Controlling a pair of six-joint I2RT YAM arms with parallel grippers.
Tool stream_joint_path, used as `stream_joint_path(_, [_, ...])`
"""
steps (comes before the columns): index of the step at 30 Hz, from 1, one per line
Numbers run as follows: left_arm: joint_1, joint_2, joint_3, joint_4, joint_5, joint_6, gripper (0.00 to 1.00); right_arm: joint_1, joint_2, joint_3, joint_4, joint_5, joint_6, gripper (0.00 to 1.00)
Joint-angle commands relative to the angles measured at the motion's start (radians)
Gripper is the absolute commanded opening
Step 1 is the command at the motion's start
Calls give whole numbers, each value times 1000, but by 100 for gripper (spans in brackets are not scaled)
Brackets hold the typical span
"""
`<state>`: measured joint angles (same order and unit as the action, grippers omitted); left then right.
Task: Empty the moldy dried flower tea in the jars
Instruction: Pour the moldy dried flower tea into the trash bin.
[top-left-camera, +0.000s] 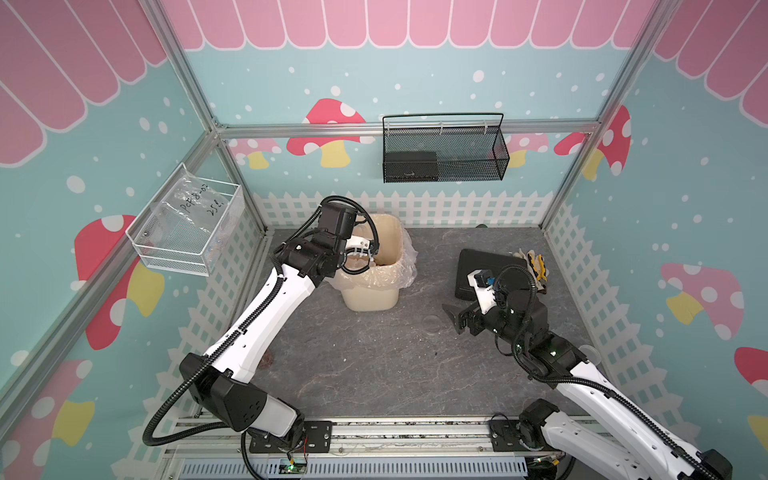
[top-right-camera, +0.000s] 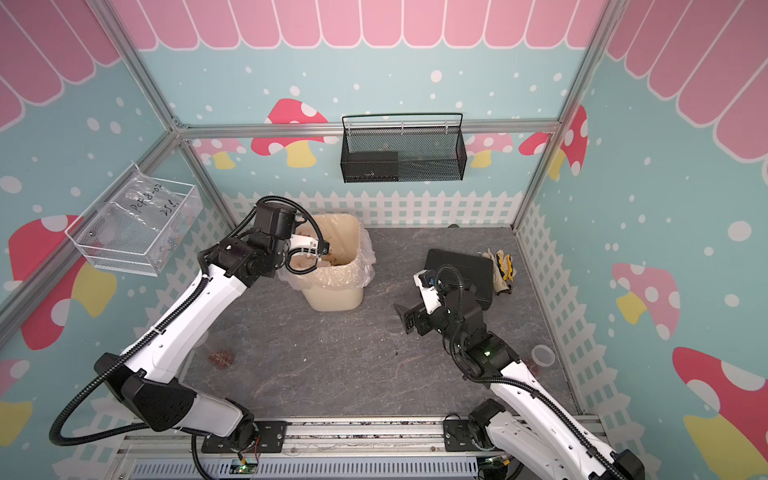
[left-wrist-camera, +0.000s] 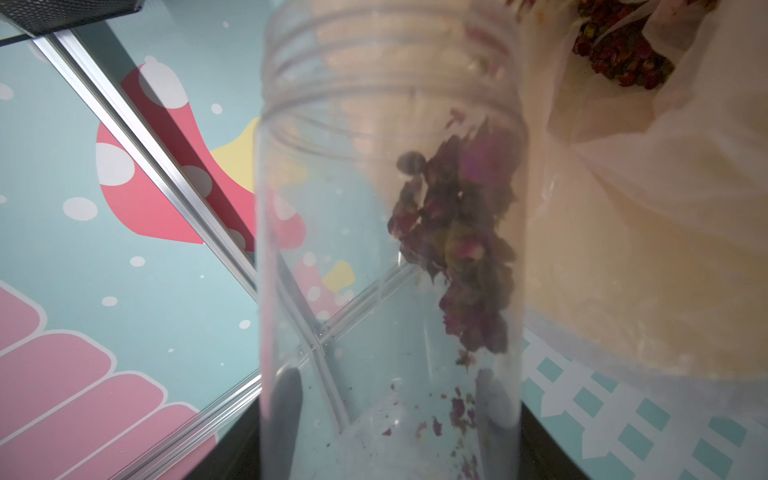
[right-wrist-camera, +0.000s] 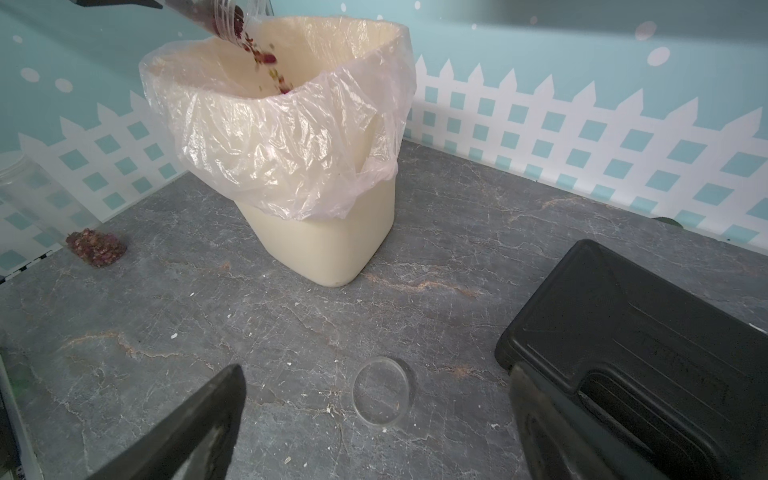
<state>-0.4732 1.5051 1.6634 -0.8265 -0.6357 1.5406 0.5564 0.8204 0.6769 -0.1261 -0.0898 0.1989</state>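
Note:
My left gripper (left-wrist-camera: 390, 399) is shut on a clear jar (left-wrist-camera: 386, 249), its fingers (left-wrist-camera: 286, 399) showing through the wall. The jar is tipped mouth-down over the cream bin (top-right-camera: 353, 232). A reddish-brown clump of dried flower tea (left-wrist-camera: 457, 232) slides along its wall, and bits (right-wrist-camera: 266, 62) fall into the liner. A second jar (right-wrist-camera: 25, 187) with tea (right-wrist-camera: 96, 248) at its base stands by the left fence. A third jar (top-right-camera: 542, 356) stands by the right fence. My right gripper (right-wrist-camera: 376, 374) hangs open above the table.
A flat clear lid (right-wrist-camera: 380, 390) lies under the right gripper. A black case (right-wrist-camera: 644, 332) lies close beside it, with gloves (top-left-camera: 536, 266) to its right. More tea (left-wrist-camera: 619, 62) lies in the bin. A black mesh basket (top-left-camera: 444, 149) and a clear basket (top-left-camera: 187, 224) hang on the walls.

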Motion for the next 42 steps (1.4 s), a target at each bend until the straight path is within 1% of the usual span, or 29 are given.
stream_joint_path(1, [-10, 11, 30, -4, -18, 75, 12, 0, -19, -18, 9, -13, -2, 100])
stream_joint_path(12, [-30, 39, 41, 26, -25, 128, 11, -1, -34, -34, 6, -23, 14, 100])
stream_joint_path(25, [-39, 35, 46, 26, -24, 120, 11, 0, -53, -36, -10, -23, 27, 100])
stream_joint_path(29, [-33, 25, 41, 26, 6, 66, 11, 0, -50, -21, -11, -34, 41, 100])
stream_joint_path(32, [-24, 10, 29, 25, 47, -6, 11, 0, -25, 14, -8, -46, 75, 99])
stream_joint_path(35, [-5, -6, 18, 20, 126, -104, 11, -1, 34, 77, -6, -83, 134, 99])
stream_joint_path(38, [27, -30, -4, 27, 238, -233, 10, -1, 113, 151, 6, -139, 209, 100])
stream_joint_path(42, [58, -72, -73, 105, 378, -362, 10, -1, 206, 237, 34, -207, 298, 100])
